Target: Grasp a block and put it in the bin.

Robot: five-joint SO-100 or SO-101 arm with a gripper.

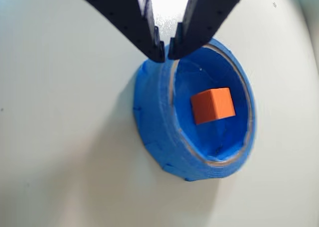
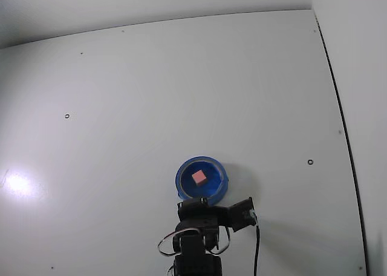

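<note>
1. Reading the scene first: the block (image 1: 213,105) already lies inside the bin (image 1: 154,122), flat on its floor and clear of the wall all round. The fixed view agrees, with the block (image 2: 199,177) near the middle of the bin (image 2: 181,174).
2. Check your gripper (image 1: 166,52) in the wrist view: its jaws are nearly closed, the tips almost touching with only a thin slit between, and nothing is held in them. They hang over the bin's near rim, not over the block.
3. Judge the step in hand as the retreat; the placing looks done, so you have no reason to reach back in.
4. Lift straight up before you swing away. The tips sit close above the rim, and a sideways pull could catch it and drag or tip the light bin.
5. Leave the jaws as they are while rising; opening them wide here could knock the rim.
6. Move slowly until the fixed view shows the arm (image 2: 196,239) clear of the bin.
</note>
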